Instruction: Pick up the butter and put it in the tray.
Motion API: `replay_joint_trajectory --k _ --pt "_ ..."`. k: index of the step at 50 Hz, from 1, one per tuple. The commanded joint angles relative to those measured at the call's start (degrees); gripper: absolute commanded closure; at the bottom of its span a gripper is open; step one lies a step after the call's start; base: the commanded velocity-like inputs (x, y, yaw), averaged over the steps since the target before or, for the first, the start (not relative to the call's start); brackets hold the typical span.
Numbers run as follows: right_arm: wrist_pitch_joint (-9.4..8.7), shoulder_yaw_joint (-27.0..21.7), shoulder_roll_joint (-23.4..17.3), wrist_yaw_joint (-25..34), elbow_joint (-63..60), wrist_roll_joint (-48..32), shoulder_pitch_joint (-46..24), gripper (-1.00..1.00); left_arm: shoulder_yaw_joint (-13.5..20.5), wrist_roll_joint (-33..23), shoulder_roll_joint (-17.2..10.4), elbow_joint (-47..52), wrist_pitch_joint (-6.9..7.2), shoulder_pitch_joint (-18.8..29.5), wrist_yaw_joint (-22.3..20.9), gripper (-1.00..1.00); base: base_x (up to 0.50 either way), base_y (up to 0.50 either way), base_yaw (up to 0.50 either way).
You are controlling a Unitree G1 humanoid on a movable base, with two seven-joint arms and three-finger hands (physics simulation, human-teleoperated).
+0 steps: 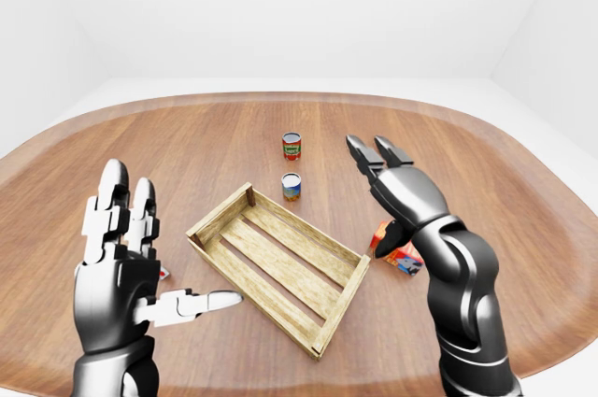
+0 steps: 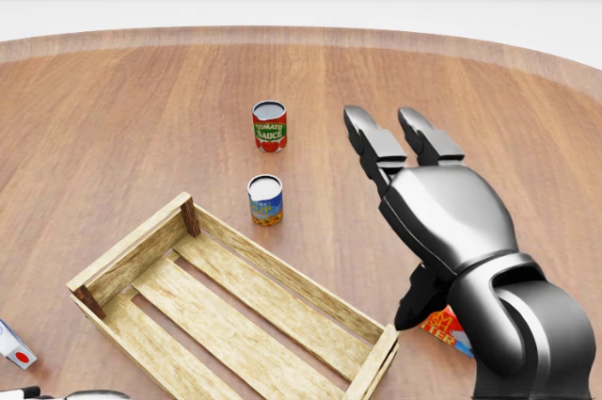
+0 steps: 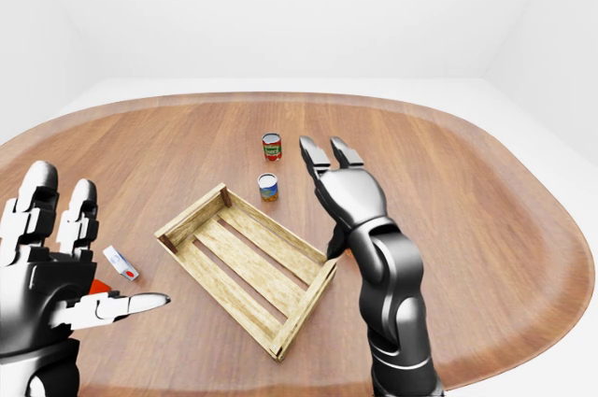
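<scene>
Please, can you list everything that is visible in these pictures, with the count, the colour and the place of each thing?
Table: one, brown wood, fills the views.
Tray: one, pale wooden crate, empty, centre of left-eye view.
Tomato sauce can: one, red, above the tray.
Second can: one, blue and orange, between the red can and the tray.
Butter: one, red box, right of the tray, partly hidden by the right hand.
Small white item: one, red mark, left of the tray.
Left hand: open, raised.
Right hand: open, over the butter.
</scene>
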State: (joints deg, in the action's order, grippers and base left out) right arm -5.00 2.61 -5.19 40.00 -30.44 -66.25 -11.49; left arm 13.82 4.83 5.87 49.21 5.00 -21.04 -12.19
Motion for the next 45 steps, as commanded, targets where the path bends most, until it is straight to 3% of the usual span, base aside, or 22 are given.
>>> replay_joint_trajectory --k 1,17,45 --pt "0.0 -4.24 0.37 0.0 6.01 -14.28 -3.69 -1.0 0.97 0.56 0.36 0.27 0.0 -0.09 -0.48 -1.0 0.0 0.0 0.0" --pt "0.0 -6.35 -0.01 0.0 8.35 -16.61 -1.32 -1.0 1.21 0.64 0.55 0.06 0.0 0.0 -0.63 -1.0 0.0 0.0 0.0" --pt "0.0 -6.71 -0.76 0.0 12.47 -7.7 1.24 -1.0 1.85 1.23 0.3 -0.37 0.0 0.47 -0.72 -1.0 0.0 0.0 0.0"
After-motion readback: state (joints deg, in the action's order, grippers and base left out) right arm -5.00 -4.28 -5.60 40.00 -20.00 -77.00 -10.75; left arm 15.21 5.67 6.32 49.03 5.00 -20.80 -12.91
